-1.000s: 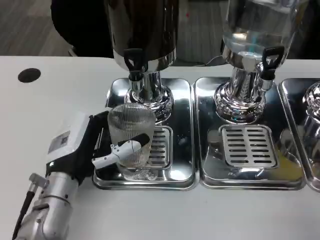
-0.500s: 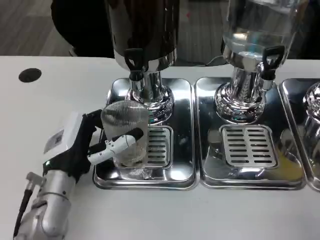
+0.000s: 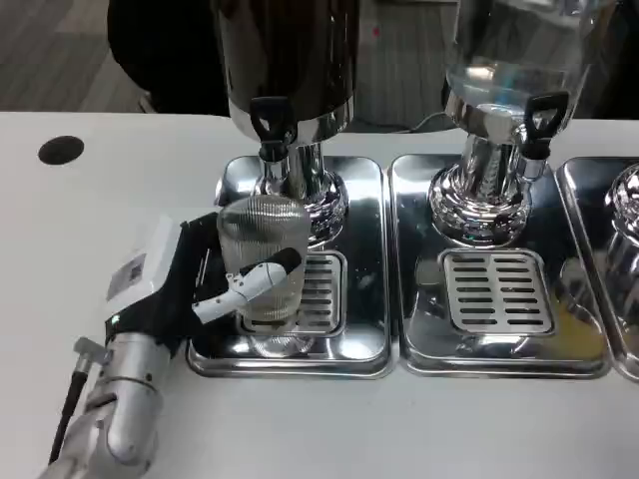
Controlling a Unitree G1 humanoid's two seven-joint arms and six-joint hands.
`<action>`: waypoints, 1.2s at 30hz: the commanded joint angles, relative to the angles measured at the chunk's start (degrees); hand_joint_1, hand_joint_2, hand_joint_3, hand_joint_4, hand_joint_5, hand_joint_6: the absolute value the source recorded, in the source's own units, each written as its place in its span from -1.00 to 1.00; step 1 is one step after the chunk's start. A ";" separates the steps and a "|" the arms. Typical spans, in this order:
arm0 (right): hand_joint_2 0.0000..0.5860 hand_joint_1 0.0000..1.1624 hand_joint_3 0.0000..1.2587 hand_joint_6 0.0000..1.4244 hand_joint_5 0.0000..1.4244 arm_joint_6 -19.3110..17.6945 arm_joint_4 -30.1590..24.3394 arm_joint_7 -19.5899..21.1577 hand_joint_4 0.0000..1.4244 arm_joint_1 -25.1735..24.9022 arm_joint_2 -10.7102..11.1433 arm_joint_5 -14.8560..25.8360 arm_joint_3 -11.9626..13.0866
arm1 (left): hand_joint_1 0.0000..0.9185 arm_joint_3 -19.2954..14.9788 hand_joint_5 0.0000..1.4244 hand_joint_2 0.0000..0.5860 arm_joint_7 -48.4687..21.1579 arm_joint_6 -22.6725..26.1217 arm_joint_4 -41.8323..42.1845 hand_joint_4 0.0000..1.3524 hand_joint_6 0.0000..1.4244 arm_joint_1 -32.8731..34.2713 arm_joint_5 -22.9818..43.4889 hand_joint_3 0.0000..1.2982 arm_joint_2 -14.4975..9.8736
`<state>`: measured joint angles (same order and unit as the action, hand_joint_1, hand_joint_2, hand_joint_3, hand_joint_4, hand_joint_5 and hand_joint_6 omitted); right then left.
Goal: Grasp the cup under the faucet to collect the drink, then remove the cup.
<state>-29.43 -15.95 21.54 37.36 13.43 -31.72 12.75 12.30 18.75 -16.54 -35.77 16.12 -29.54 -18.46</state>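
White table (image 3: 100, 200), steel drip tray (image 3: 359, 339), ribbed cup (image 3: 262, 249) clasped in left hand (image 3: 185, 289), below black faucet (image 3: 270, 125)

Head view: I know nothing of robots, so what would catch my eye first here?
Likely the left hand, at the picture's lower left, gripping a ribbed clear cup over the left drip tray. Just above the cup hangs the black faucet of a dark dispenser. To the right stands a clear dispenser on its own tray.
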 commanded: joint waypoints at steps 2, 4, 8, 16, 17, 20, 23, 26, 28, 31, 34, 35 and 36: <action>1.00 -0.35 -0.83 -1.00 -1.00 -1.28 0.15 -0.23 -0.87 0.16 -0.18 0.77 0.60 | -0.55 1.34 -0.41 -0.36 -0.29 0.21 -1.27 -0.16 -0.38 -0.85 -0.46 -0.26 0.81; 1.00 -0.35 -0.82 -1.00 -1.00 -1.39 0.27 -0.22 -0.87 0.14 -0.19 0.80 0.64 | -0.55 1.36 -0.41 -0.36 -0.14 0.17 -1.11 -0.16 -0.38 -1.00 -0.45 -0.26 0.79; 1.00 -0.35 -0.82 -1.00 -1.00 -1.54 0.40 -0.26 -0.87 0.08 -0.14 0.97 0.70 | -0.55 1.18 -0.41 -0.36 -0.03 0.13 -0.45 -0.16 -0.38 -1.25 -0.40 -0.27 0.58; 1.00 -0.35 -0.82 -1.00 -1.00 -1.73 0.63 -0.24 -0.87 0.18 -0.11 1.00 0.62 | -0.55 0.42 -0.41 -0.35 1.16 0.13 1.02 -0.15 -0.38 -1.28 -0.42 -0.26 0.33; 1.00 -0.35 -0.82 -1.00 -1.00 -1.75 0.65 -0.24 -0.87 0.22 -0.13 1.00 0.60 | -0.55 0.39 -0.41 -0.35 1.24 0.17 1.01 -0.15 -0.38 -1.22 -0.42 -0.26 0.38; 1.00 -0.35 -0.82 -1.00 -1.00 -1.83 0.67 -0.21 -0.87 0.39 -0.17 0.93 0.58 | -0.55 0.12 -0.41 -0.35 1.84 0.39 0.79 -0.16 -0.37 -1.04 -0.14 -0.26 0.98; 1.00 -0.34 -0.82 -1.00 -1.00 -1.99 0.65 -0.15 -0.87 0.64 -0.18 0.96 0.70 | -0.55 0.16 -0.41 -0.34 2.24 0.53 0.66 -0.16 -0.37 -0.79 -0.14 -0.26 1.49; 1.00 -0.33 -0.82 -1.00 -1.00 -2.11 0.61 -0.17 -0.87 0.79 -0.20 1.09 0.85 | -0.55 0.47 -0.41 -0.33 2.26 0.75 0.77 -0.16 -0.37 -0.69 -0.49 -0.26 1.74; 1.00 -0.33 -0.82 -1.00 -1.00 -2.22 0.60 -0.15 -0.87 0.89 -0.22 1.15 0.92 | -0.54 0.70 -0.41 -0.33 2.14 0.89 0.82 -0.16 -0.36 -0.73 -0.75 -0.26 1.88; 1.00 -0.32 -0.82 -1.00 -1.00 -2.37 0.63 -0.13 -0.87 1.01 -0.27 1.29 1.07 | -0.54 0.91 -0.41 -0.33 2.44 0.91 0.68 -0.17 -0.36 -0.98 -1.09 -0.26 2.14; 1.00 -0.32 -0.82 -1.00 -1.00 -2.52 0.72 -0.15 -0.87 1.11 -0.29 1.41 1.20 | -0.54 0.89 -0.41 -0.33 2.85 0.90 0.60 -0.17 -0.36 -1.03 -1.24 -0.26 2.08; 1.00 -0.32 -0.82 -1.00 -1.00 -2.57 0.75 -0.16 -0.87 1.13 -0.30 1.42 1.22 | -0.54 0.87 -0.41 -0.33 3.05 0.92 0.67 -0.17 -0.36 -1.01 -1.34 -0.26 2.01; 1.00 -0.32 -0.82 -1.00 -1.00 -2.61 0.78 -0.18 -0.87 1.15 -0.29 1.43 1.24 | -0.54 0.86 -0.41 -0.33 3.18 0.93 0.72 -0.17 -0.36 -0.99 -1.41 -0.26 1.97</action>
<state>-31.23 -15.76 21.54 38.22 13.38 -30.81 13.24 12.67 21.08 -16.09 -35.14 15.49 -30.19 -16.85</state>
